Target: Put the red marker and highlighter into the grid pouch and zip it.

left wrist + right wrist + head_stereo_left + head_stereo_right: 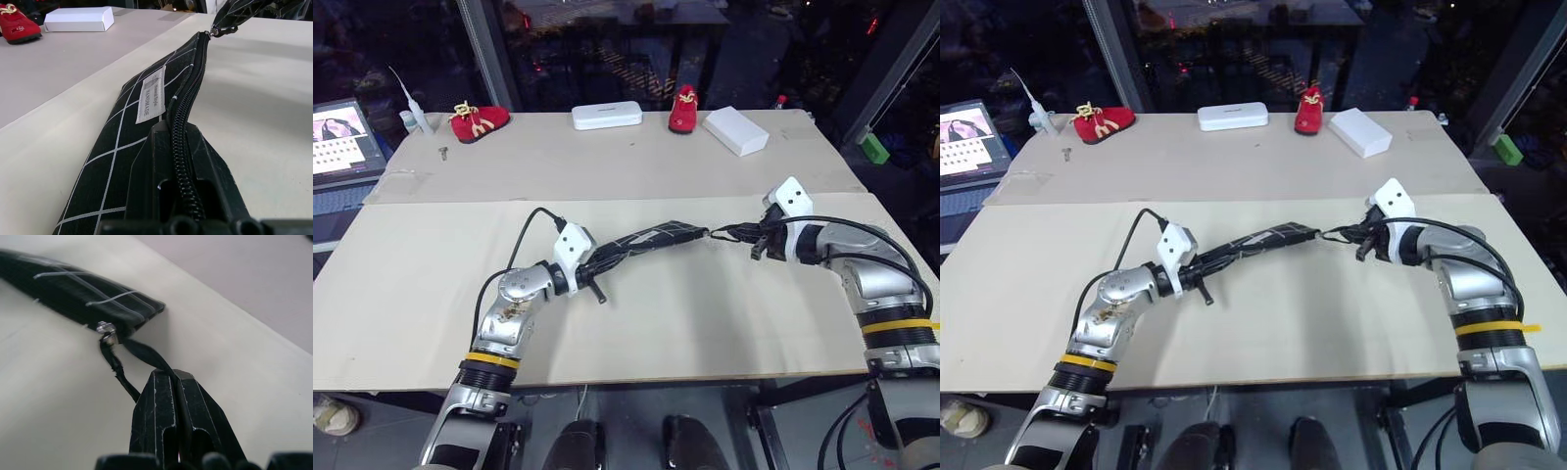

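Holding the grid pouch (651, 238) lifted and stretched between them above the table (431, 284), the left gripper (178, 161) pinches one end as an anchor while the right gripper (178, 382), pressed on the cord loop (117, 367), pulls the zipper to the far end.

I see bare worktop (705, 323) on every side of the grid pouch (651, 238); the red shoes (478, 120) and white boxes (735, 130) sit well apart along the far edge, the laptop at the left side.
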{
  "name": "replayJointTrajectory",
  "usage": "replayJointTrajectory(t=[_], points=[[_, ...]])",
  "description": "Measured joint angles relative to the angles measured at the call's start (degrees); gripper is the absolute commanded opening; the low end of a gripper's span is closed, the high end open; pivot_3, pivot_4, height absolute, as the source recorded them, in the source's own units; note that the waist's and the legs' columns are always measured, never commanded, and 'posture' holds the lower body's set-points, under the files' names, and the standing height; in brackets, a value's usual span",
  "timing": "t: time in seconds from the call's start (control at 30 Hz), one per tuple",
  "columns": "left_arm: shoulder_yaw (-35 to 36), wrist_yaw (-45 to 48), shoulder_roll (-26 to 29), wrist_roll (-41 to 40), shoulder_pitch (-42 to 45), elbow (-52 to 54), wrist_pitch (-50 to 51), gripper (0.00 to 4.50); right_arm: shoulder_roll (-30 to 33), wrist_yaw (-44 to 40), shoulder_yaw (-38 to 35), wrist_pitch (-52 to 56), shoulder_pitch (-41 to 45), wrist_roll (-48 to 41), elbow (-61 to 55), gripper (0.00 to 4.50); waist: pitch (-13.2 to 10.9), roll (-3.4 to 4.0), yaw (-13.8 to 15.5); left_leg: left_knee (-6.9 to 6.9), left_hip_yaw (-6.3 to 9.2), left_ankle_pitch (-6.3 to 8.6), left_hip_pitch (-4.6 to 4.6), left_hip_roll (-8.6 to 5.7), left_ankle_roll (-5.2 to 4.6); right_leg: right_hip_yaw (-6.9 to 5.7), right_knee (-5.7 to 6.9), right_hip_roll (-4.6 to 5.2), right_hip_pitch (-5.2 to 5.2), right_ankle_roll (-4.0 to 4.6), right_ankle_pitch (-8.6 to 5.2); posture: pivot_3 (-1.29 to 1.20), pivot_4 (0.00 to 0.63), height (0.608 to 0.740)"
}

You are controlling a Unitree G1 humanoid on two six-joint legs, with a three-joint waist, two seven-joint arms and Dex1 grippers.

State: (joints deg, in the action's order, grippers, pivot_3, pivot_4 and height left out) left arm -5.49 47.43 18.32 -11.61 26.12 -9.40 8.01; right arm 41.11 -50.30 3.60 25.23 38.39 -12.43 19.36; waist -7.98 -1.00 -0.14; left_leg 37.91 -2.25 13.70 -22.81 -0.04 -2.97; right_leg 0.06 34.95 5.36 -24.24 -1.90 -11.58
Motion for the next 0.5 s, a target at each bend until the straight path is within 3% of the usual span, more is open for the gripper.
replayJointTrajectory(t=[0.1, 0.13, 0.33, 0.5], points=[[-0.07, 0.04, -0.06, 0.00, 0.00, 0.00, -0.10, 0.00, 0.01, -0.50, -0.29, -0.19, -0.01, -0.19, 0.32, 0.06, 0.00, 0.00, 0.13, 0.00, 0.00, 0.00, -0.02, 0.01, 0.00, -0.01, 0.01, -0.01, -0.01, 0.00, 0.00, 0.00, 0.150, 0.740], [-0.07, 0.04, -0.06, 0.00, 0.00, 0.00, -0.11, 0.00, 0.01, -0.71, -0.45, -0.17, -0.03, -0.29, 0.26, 0.53, 0.00, 0.00, 0.15, 0.00, 0.00, 0.00, -0.02, 0.01, 0.00, -0.01, 0.01, -0.01, -0.01, 0.00, 0.00, 0.00, 0.150, 0.740], [0.42, -0.26, 0.23, 0.02, 0.02, -0.33, -0.19, 0.00, 0.53, -7.04, -2.70, 6.87, -4.52, -7.19, -8.22, 2.35, 0.00, 0.00, 0.23, 0.00, 0.00, 0.01, 0.00, 0.03, -0.01, 0.01, 0.01, 0.01, 0.01, 0.00, 0.00, 0.00, 0.150, 0.740], [0.41, -0.28, 0.13, 0.02, 0.02, -0.36, -0.22, 0.00, 0.97, -9.21, -4.14, 13.15, -6.00, -11.55, -11.20, 2.35, 0.00, 0.00, 0.36, 0.00, 0.01, 0.01, 0.00, 0.02, -0.01, 0.00, 0.00, 0.01, 0.00, 0.00, 0.00, 0.00, 0.150, 0.740]])
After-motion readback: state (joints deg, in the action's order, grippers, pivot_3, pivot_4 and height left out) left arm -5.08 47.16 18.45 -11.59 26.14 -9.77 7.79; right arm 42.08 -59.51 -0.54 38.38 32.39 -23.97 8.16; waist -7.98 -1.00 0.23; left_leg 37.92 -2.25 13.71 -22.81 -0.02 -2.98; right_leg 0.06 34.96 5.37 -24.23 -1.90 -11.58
